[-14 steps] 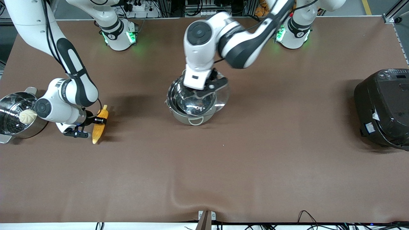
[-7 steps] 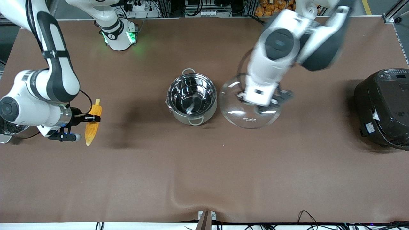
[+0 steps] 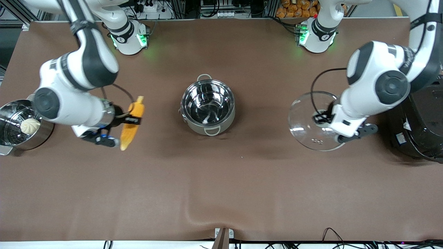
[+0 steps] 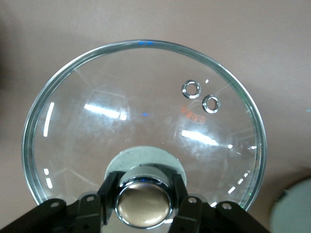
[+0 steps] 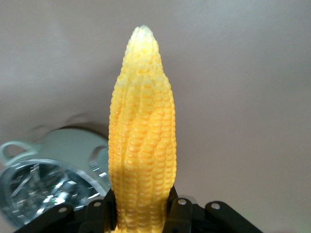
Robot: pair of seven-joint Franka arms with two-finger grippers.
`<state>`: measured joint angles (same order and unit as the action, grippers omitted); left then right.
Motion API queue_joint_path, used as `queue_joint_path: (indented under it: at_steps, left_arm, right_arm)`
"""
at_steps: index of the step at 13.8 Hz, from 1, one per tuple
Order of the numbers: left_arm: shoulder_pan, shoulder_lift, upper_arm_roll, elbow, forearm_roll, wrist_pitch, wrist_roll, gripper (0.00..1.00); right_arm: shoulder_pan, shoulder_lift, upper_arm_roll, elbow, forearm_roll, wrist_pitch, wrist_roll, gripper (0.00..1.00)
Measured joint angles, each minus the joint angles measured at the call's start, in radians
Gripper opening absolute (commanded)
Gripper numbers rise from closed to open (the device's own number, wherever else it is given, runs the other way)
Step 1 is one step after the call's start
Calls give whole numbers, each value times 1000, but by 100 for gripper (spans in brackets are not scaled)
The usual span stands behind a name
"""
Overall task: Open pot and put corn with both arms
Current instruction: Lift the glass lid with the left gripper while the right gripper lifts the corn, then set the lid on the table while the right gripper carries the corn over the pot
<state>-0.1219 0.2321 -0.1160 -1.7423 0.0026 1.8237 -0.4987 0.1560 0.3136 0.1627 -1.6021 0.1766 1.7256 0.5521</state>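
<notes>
- A brown cloth covers the bench (image 3: 221, 193), rumpled near its front edge.
- Along the bench's top edge stand aluminium frames (image 3: 180, 7) and a power strip (image 3: 148, 6).
- Cables (image 3: 332, 235) trail below the front edge.

Bystanders on my tabletop (image 3: 221, 193): a steamer, a bun, a black cooker.

I see the steel steamer (image 3: 20, 128) at the right arm's end of the brown tabletop, with a white bun (image 3: 30, 126) sitting on its perforated insert. The big black cooker (image 3: 420, 121) stands at the left arm's end, well apart from the steamer.
</notes>
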Motion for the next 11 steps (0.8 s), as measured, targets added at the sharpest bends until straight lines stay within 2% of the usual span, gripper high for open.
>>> queue_joint_path:
  at_steps: [4,6,11]
  left_arm:
    - [51,-31,-1,-203,0,172,75,0]
    - [72,-32,-2,-293,0,288,110,0]
    - [129,-30,-2,-514,0,577,198,0]
  right_arm:
    - [2,0,126,14,-14,2,179,34]
    - [16,1,183,13,-63,29,272,34]
    - [127,25,208,5,-110,112,435,35]
